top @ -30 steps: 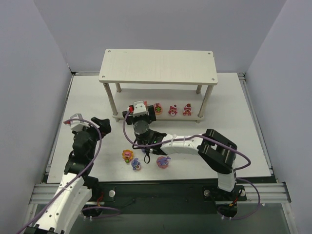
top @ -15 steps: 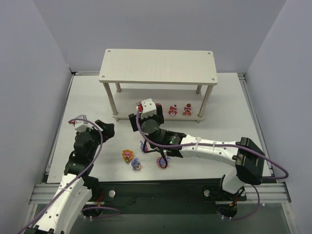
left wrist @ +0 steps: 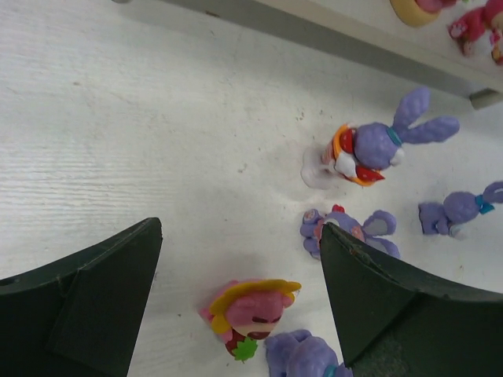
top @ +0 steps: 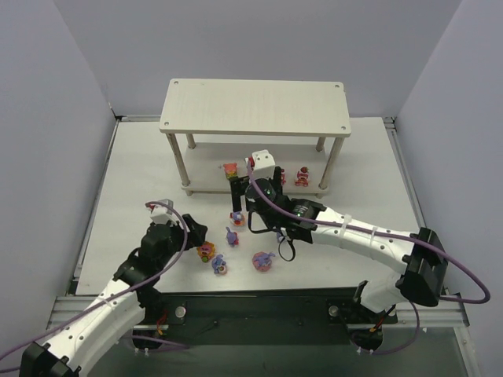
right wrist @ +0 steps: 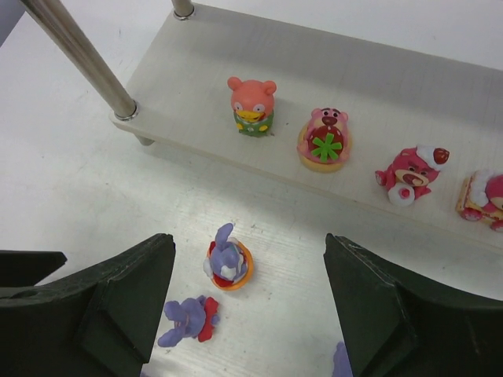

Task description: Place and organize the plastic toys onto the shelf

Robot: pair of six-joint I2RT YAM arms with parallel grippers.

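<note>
Left gripper (left wrist: 240, 236) is released, its jaws spread either side of a pink round toy (left wrist: 250, 308) on the worktop (top: 141, 173) near the near edge. Right gripper (right wrist: 249, 239) is also released and empty, above a purple bunny (right wrist: 226, 261) just in front of the shelf (top: 255, 106). Four round toys (right wrist: 323, 140) stand in a row on the shelf's lower tier, toward the front edge.

My left arm (top: 106, 306) and right arm (top: 355, 236) wear white shells over black joints, with purple cables (top: 470, 267) looped alongside. My fingers (left wrist: 86, 302) are dark, matte wedges with scuffed edges.
</note>
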